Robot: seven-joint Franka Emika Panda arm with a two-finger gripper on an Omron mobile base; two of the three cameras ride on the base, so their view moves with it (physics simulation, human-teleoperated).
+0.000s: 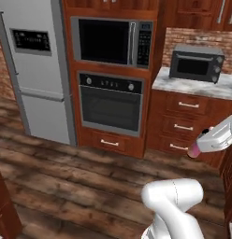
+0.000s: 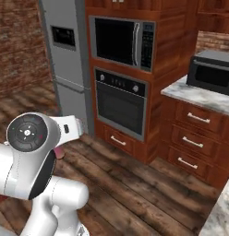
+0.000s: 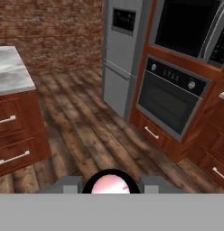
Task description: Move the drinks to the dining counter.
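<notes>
My gripper point(image 3: 110, 184) is shut on one drink point(image 3: 109, 185), a pink bottle seen end-on between the two finger tips at the bottom of the hand view. In the left base view the pink drink point(image 1: 194, 150) sticks out below the white hand at the right, held in the air in front of the cabinet drawers. From the right base view a bit of the pink drink point(image 2: 57, 152) peeks out beside the arm's big joint. The dining counter point(image 3: 9, 74), marble-topped over reddish drawers, stands at the left of the hand view, well apart from the gripper.
A steel fridge point(image 1: 38, 70) stands left of a wood column with a microwave point(image 1: 112, 42) and a wall oven point(image 1: 111, 103). A black toaster oven point(image 1: 196, 63) sits on the brick-backed marble counter point(image 1: 192, 86). Open wooden floor point(image 1: 66, 177) lies between.
</notes>
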